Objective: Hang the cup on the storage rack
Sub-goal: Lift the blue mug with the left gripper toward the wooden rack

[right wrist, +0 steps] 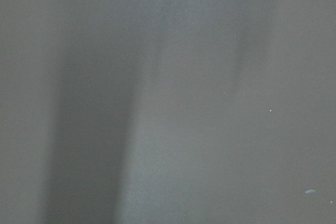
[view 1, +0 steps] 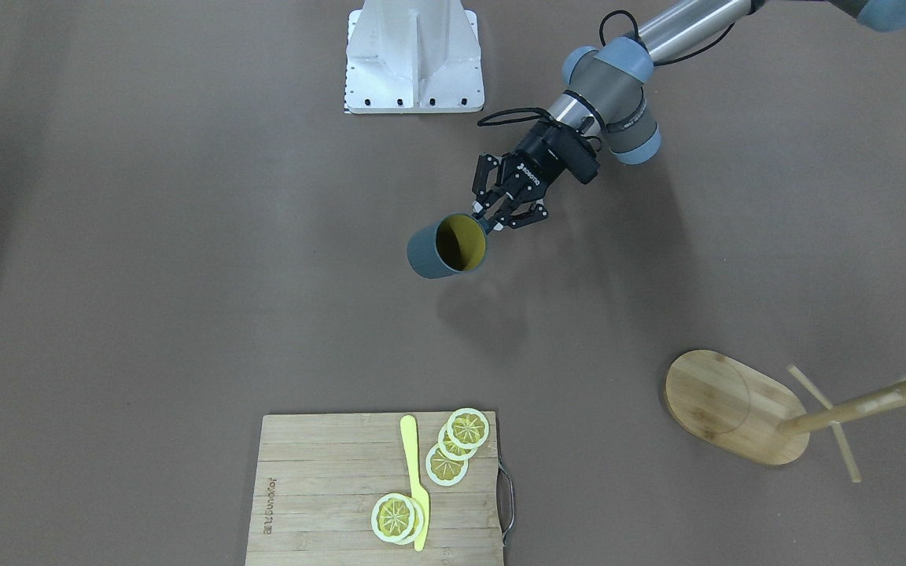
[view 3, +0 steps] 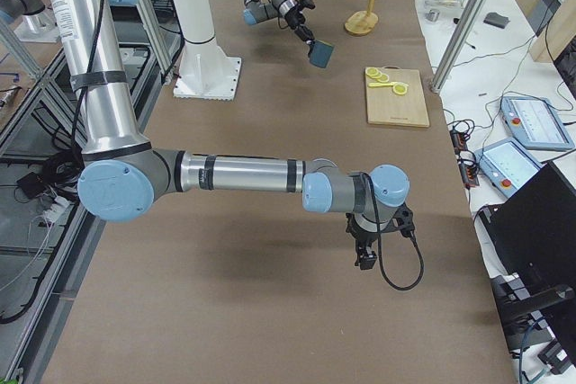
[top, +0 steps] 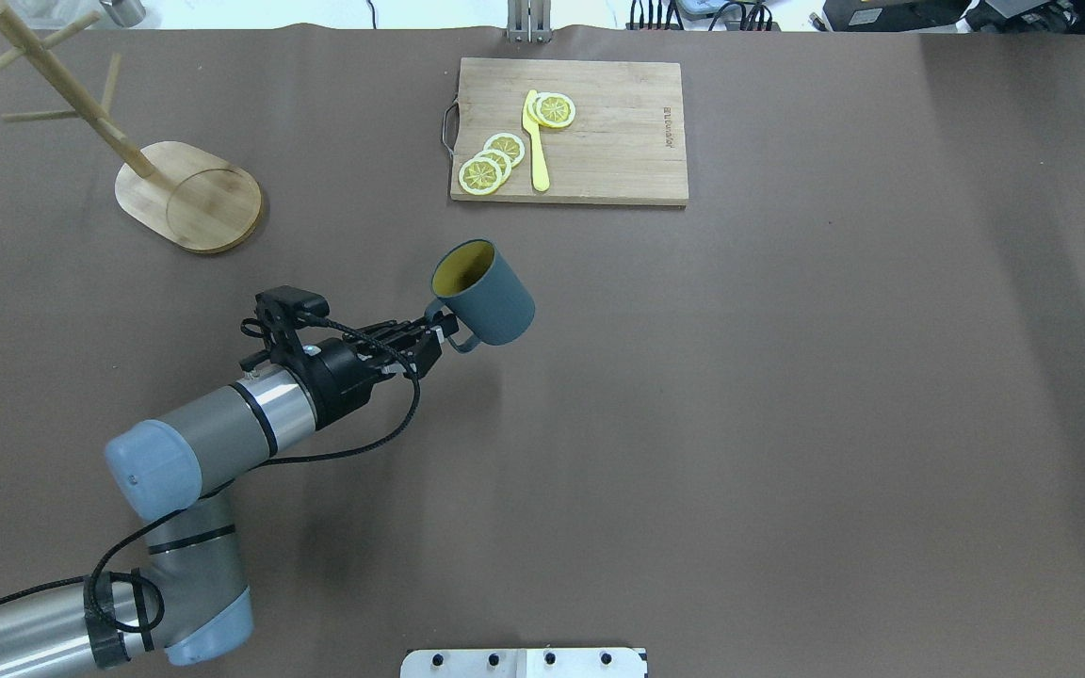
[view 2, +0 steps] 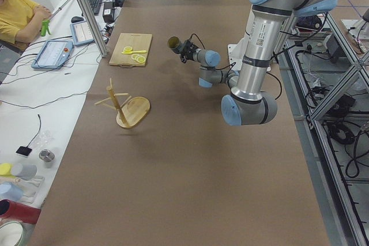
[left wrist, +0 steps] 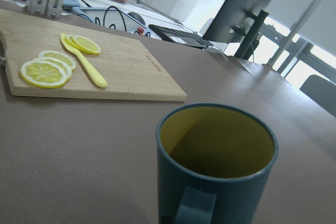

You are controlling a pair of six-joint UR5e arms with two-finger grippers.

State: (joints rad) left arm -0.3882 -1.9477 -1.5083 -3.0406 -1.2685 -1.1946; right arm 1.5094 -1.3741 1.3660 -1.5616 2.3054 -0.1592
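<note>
Front-facing view: my left tool (view 1: 492, 223) is closed down narrow on the handle side of the grey-blue plastic cup with the yellow inside (view 1: 424, 259). The cup hangs tipped, mouth toward this camera. It is clear of the brown counter (view 1: 185, 236), and its shadow lies apart from it. The wooden peg rack on its oval bamboo base (view 1: 862, 405) stands well apart, out toward my left and the far edge.

Overhead view: the cup sits just beyond my fingertips, rim aimed at the far edge. The rack stands at the far left corner with nothing hung on it.

Judgement: the carry is in hand and the hanging is not yet done. The next move calls for a swing left and outward, then lining the handle loop onto an upward-slanting peg. My fingers take up part of that handle, so clearance looks tight.

Left wrist view: the cup fills the foreground, handle toward the lens.

Right side view: my right tool (view 3: 364, 254) hangs above the counter, well away from the cup; whether it is open I cannot tell
</note>
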